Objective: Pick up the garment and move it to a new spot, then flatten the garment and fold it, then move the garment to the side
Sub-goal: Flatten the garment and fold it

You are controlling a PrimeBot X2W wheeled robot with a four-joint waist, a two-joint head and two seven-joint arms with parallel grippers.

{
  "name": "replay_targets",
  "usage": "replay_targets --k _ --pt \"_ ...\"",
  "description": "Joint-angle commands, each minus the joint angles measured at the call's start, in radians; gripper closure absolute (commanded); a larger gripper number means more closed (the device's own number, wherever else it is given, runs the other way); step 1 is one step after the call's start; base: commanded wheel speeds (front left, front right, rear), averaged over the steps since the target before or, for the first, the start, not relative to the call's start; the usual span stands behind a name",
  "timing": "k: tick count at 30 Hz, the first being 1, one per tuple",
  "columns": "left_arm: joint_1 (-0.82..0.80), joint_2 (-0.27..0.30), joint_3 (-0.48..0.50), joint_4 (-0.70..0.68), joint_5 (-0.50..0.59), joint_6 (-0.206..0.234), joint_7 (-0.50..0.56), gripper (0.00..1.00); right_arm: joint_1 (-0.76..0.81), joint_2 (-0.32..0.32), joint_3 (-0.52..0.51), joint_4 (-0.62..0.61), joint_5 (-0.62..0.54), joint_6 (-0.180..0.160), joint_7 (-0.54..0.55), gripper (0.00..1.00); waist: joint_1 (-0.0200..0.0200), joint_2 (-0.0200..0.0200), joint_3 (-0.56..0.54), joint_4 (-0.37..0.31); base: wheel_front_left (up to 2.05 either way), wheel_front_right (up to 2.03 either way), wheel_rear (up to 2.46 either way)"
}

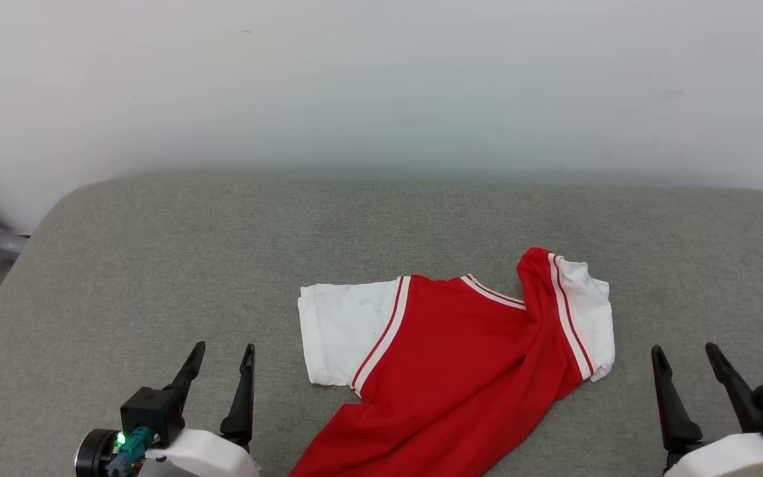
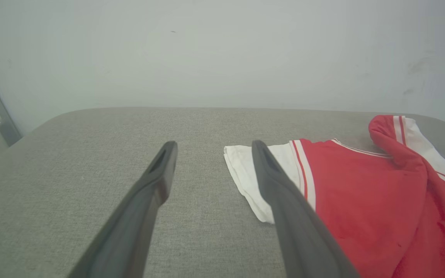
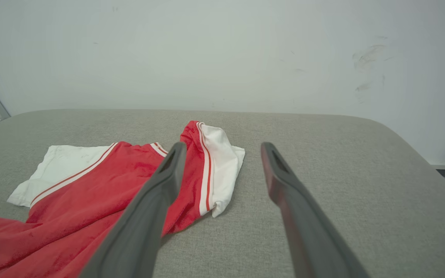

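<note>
Table (image 1: 156, 265), grey and fabric-topped, spans 9 to 3 o'clock in the head view; the garment (image 1: 467, 358) lies rumpled on it at 6, one sleeve bunched toward 3. Left gripper (image 1: 224, 346) at 7 and right gripper (image 1: 684, 348) at 5 flank it, jaws spread wide and empty. Pickup seems not yet begun; next, each likely must reach inward and pinch cloth

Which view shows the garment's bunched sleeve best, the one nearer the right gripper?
Right wrist view: the bunched sleeve shows large between the open fingers, its fold plain. The head view shows it whole but smaller; the left wrist view has it at the right edge.
</note>
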Motion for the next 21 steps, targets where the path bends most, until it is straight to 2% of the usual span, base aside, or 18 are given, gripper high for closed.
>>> replay_targets --k 1,5,10,16,21 --pt "0.005 0.006 0.002 -0.006 0.0 0.004 0.003 0.0 0.016 0.006 0.005 -0.016 -0.002 -0.001 0.004 0.0 0.0001 0.0 0.001 -0.006 0.0 0.0 0.0" --pt "-0.01 0.017 0.004 -0.012 -0.001 0.007 0.016 0.0 0.029 0.008 0.014 -0.046 0.004 -0.001 0.017 0.0 0.0001 0.0 0.005 -0.019 0.0 0.0 0.0" --pt "-0.074 0.029 -0.004 -0.007 -0.027 -0.025 0.077 0.0 0.017 0.009 0.015 -0.064 0.009 -0.001 0.03 0.0 0.0001 0.0 0.024 -0.034 0.0 0.0 0.0" --pt "-0.226 0.059 -0.004 0.027 -0.121 -0.085 0.23 0.0 -0.01 0.009 0.023 -0.074 0.016 -0.001 0.033 0.0 0.0001 0.0 0.08 -0.063 0.0 0.0 0.0" --pt "-0.368 0.108 -0.043 0.072 -0.201 -0.11 0.426 0.0 -0.042 0.009 0.024 -0.075 0.019 -0.001 0.023 0.0 0.0001 0.0 0.144 -0.092 0.0 0.0 0.0"
